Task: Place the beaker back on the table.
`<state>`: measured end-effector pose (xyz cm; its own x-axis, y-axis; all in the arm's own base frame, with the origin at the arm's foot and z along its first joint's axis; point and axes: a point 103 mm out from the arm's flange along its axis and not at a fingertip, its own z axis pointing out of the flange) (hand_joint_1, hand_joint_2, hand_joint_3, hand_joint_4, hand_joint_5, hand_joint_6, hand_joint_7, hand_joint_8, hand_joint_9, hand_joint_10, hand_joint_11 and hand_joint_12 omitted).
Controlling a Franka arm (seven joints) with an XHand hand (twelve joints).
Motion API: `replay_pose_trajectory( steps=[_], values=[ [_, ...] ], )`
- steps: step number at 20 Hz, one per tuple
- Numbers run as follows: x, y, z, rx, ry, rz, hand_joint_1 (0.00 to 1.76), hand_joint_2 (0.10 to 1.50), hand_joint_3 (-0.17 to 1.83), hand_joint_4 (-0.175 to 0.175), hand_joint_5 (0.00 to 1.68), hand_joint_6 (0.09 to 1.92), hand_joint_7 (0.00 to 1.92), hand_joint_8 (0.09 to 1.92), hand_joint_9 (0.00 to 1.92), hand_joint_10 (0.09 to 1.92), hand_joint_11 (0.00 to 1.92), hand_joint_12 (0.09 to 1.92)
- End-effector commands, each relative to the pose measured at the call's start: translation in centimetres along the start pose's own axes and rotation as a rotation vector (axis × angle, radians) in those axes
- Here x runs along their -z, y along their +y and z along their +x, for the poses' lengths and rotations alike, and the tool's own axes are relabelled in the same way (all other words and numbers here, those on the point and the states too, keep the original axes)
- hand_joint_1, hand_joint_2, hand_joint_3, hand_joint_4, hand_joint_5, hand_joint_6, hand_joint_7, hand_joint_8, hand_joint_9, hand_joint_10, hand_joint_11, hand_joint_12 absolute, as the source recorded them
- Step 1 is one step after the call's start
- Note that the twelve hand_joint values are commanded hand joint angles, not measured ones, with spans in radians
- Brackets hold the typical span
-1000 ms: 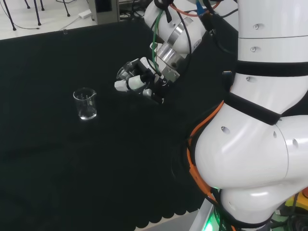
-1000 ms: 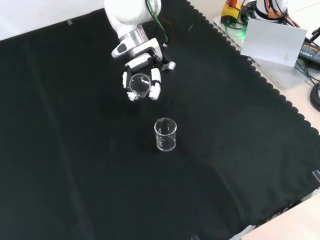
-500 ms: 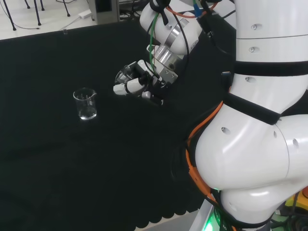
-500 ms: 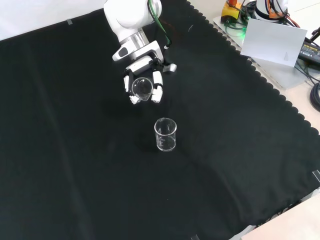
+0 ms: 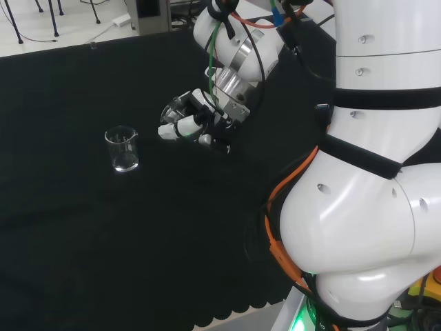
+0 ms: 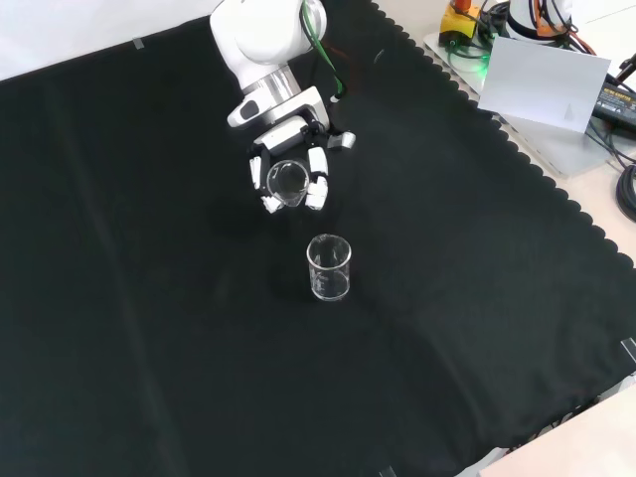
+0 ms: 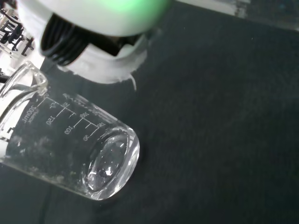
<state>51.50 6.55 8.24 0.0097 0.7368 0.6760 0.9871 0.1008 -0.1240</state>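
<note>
While I look from the front view, my robot hand [image 6: 290, 171] has its fingers curled around a clear beaker [image 6: 286, 180], tilted and held above the desk [image 6: 149, 328]. Another beaker [image 6: 329, 267] stands upright on the cloth, near the first one but apart.

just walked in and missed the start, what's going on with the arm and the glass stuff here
The robot hand is curled round a clear glass beaker and holds it tilted above the black cloth, not yet set down. A second beaker stands upright on the cloth, apart from the held one; in the front view it sits just below the robot hand. The job is to put the held beaker back on the table.
</note>
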Motion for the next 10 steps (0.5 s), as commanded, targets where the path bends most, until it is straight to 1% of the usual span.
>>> replay_pose_trajectory(
  steps=[1, 2, 3, 5, 7, 9, 10],
  values=[
    [0.74, 0.26, -1.08, -0.011, 0.007, 0.008, 1.12, 0.71, 0.65, 0.075, 1.16, 0.86, 1.69, 0.09, 1.52, 0.19, 1.14, 0.89],
    [0.70, 0.27, -1.03, -0.009, 0.009, 0.012, 1.12, 0.70, 0.68, 0.065, 1.16, 0.88, 1.69, 0.09, 1.51, 0.21, 1.13, 0.90],
    [0.70, 0.28, -1.00, -0.008, 0.011, 0.014, 1.12, 0.69, 0.70, 0.059, 1.16, 0.90, 1.69, 0.09, 1.48, 0.27, 1.12, 0.92],
    [0.66, 0.31, -0.93, -0.003, 0.013, 0.018, 1.13, 0.68, 0.74, 0.042, 1.15, 0.92, 1.68, 0.09, 1.40, 0.45, 1.10, 0.93],
    [0.55, 0.27, -0.81, 0.001, 0.013, 0.024, 1.14, 0.66, 0.77, 0.019, 1.16, 0.93, 1.68, 0.09, 1.33, 0.59, 1.09, 0.95],
    [0.48, 0.24, -0.71, 0.002, 0.015, 0.024, 1.14, 0.64, 0.80, 0.009, 1.16, 0.93, 1.67, 0.09, 1.30, 0.66, 1.07, 0.96],
    [-0.13, 0.16, -0.31, 0.004, 0.001, 0.022, 1.14, 0.63, 0.81, 0.009, 1.17, 0.93, 1.67, 0.09, 1.28, 0.68, 1.06, 0.96]
  ],
)
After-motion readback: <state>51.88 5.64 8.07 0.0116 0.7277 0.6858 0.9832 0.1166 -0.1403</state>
